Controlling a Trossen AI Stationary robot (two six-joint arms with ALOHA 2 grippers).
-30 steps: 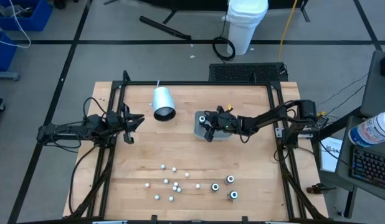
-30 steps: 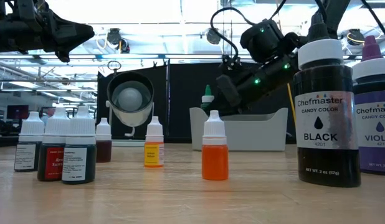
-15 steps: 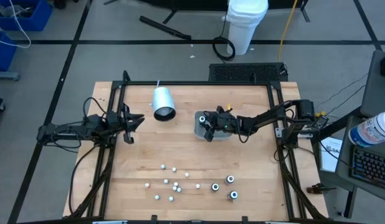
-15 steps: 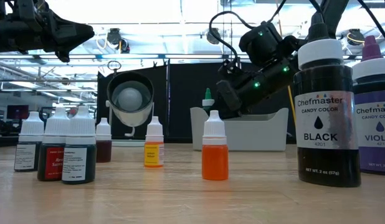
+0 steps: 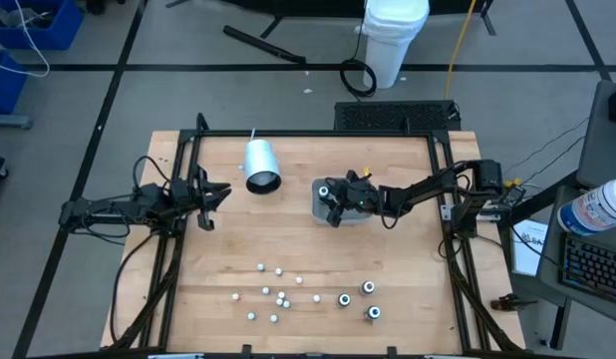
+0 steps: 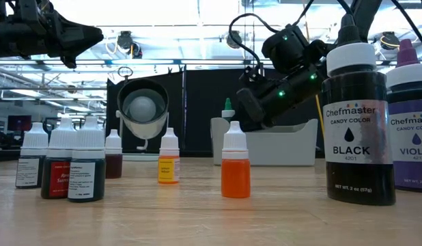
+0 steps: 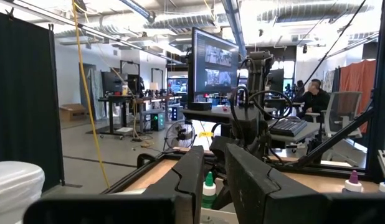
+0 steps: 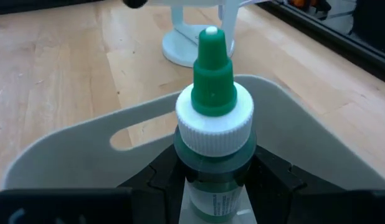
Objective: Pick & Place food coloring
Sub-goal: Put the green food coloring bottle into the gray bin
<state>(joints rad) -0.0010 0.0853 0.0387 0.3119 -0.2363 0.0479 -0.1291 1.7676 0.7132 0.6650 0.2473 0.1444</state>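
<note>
At the table's left edge the left gripper (image 5: 210,195) hangs above bare wood with nothing between its fingers (image 7: 199,177), which stand narrowly apart in the left wrist view. Just beyond it, toward the far side of the table, a white cup (image 5: 260,166) lies on its side with its mouth facing the front edge. Along the front of the table stand the loose food coloring bottles: a scatter of small white-capped ones (image 5: 278,296) near the middle and three dark ones with broad tops (image 5: 366,298) a little to their right, all well apart from both grippers. The low view shows some of them close up: a cluster of white-capped bottles (image 6: 64,166), a yellow one (image 6: 169,162), an orange one (image 6: 235,165), and a large black bottle (image 6: 356,123) with a violet one (image 6: 412,123) beside it. Right of the cup, near the table's centre, sits the grey tray (image 5: 322,202). The right gripper (image 5: 334,204) is over the tray, reaching in from the table's right edge. It holds the green-capped bottle (image 8: 212,127): the right wrist view shows the dark fingers (image 8: 161,179) pressed against the bottle's body on both sides, just under the white collar, with the green tip pointing up and the tray's wall (image 8: 86,143) curving around it. In the low view the bottle's green cap (image 6: 227,107) shows just above the tray's rim (image 6: 293,126), under the gripper. Whether its base touches the tray floor I cannot tell.
</note>
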